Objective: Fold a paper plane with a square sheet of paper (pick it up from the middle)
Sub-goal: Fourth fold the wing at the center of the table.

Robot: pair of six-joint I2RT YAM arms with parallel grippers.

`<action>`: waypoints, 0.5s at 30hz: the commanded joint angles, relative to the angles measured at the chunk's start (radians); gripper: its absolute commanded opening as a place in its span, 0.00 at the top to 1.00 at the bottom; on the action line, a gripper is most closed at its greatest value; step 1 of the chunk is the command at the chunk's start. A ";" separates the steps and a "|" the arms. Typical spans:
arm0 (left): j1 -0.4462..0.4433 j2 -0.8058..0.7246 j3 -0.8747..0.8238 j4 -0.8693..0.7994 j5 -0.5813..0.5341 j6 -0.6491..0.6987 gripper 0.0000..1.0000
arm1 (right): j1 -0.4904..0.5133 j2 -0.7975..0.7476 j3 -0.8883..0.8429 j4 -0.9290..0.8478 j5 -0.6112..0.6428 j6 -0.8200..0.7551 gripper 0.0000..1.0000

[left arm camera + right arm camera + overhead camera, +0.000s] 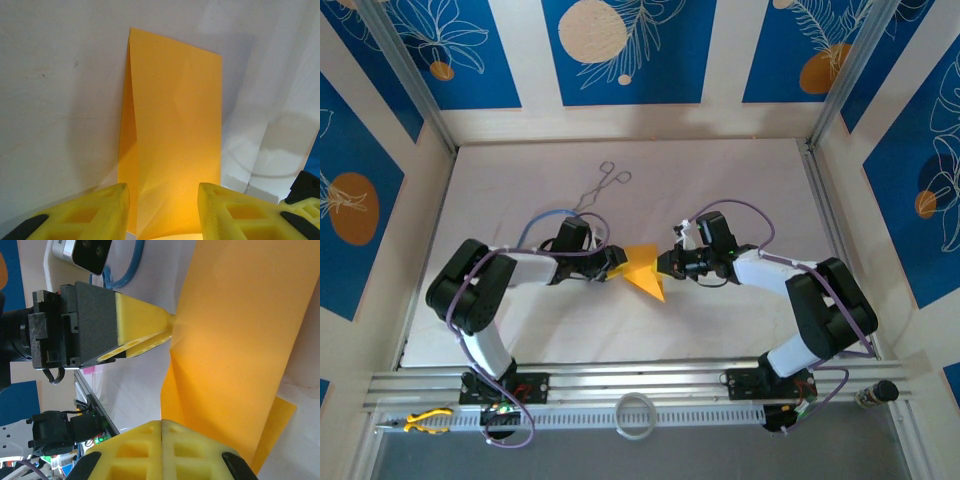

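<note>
The square sheet of paper (645, 268), orange-yellow and already folded, sits at the middle of the white worktop (720, 180) between the two hands. From above it reads as a narrowing wedge. Its broad end lies toward the far side and its point aims at the near edge and a little to the right, so the long axis runs slantwise from far-left to near-right. The left hand (616, 266) meets its left side and the right hand (666, 265) its right side, the two arms reaching inward toward each other. In the left wrist view the sheet (175, 125) is a tall narrow strip stretching straight away from the camera. One long crease runs down its left side, and its shadow falls on the worktop (50, 100) beside it. The left hand (162, 212) has its yellow fingers (95, 212) spread, and the strip shows in the gap with its edges running behind both fingers. In the right wrist view the right hand (161, 440) has its fingers pressed together. The sheet (235, 340) rises from right at their tips, apparently pinched there by its edge. The tip of the left hand (169, 329) touches the sheet's face from the other side. A pair of metal scissors (605, 185) lies well apart toward the far side of the worktop.
</note>
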 commanded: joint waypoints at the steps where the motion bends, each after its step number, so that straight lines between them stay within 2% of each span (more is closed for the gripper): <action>1: 0.008 0.008 0.019 -0.005 0.021 -0.001 0.58 | -0.006 -0.030 -0.016 0.010 -0.039 0.010 0.99; 15: 0.002 0.024 0.021 0.036 0.038 -0.024 0.61 | -0.007 -0.036 -0.023 0.021 -0.053 0.014 0.99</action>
